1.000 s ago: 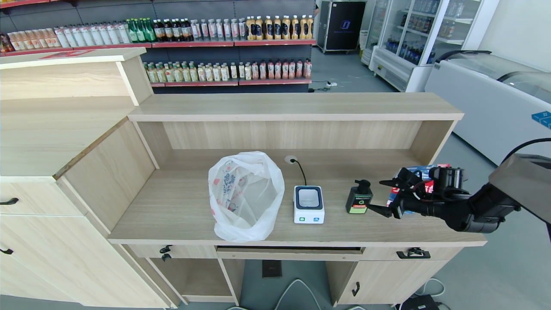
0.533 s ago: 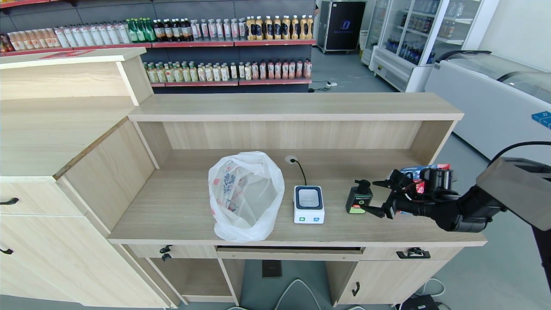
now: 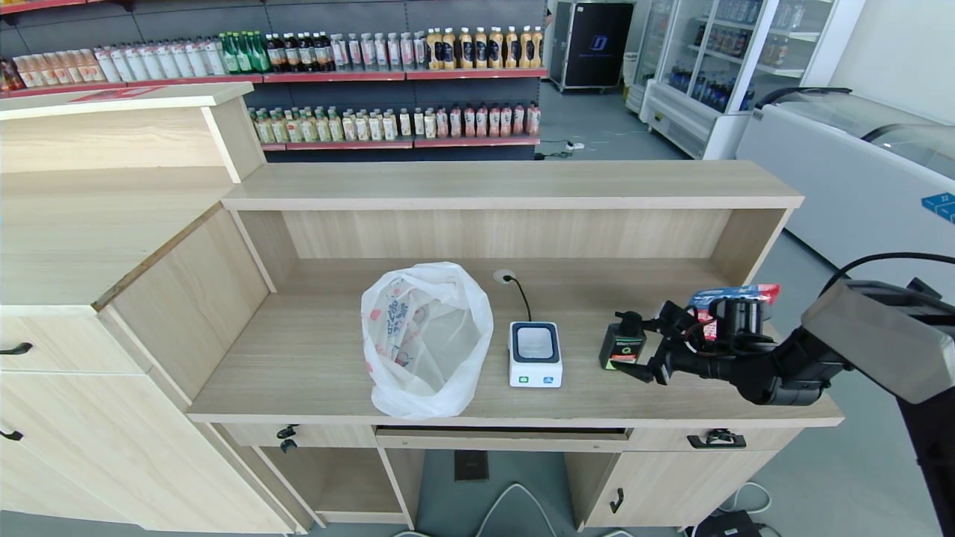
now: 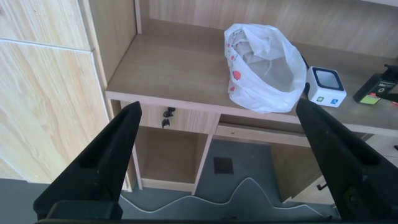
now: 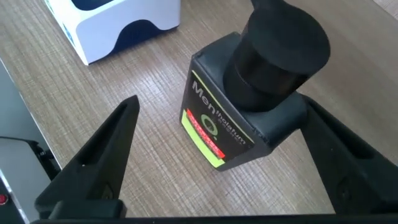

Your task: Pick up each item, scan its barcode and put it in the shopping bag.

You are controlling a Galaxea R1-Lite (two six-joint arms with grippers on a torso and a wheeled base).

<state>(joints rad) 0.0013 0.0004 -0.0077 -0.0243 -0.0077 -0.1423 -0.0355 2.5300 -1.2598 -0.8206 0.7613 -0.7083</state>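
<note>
Over the worktop, my right pincer sat wide open astride the bottle, gripping nothing; my left pincer gaped empty too.

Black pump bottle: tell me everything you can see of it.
The black pump bottle is squat and squarish, plastic-looking, with a wide round pump cap and a green-and-red front label. It stands upright on the wooden counter, to the robot's right of the white scanner. The open right end effector straddles it, not yet gripping.
</note>
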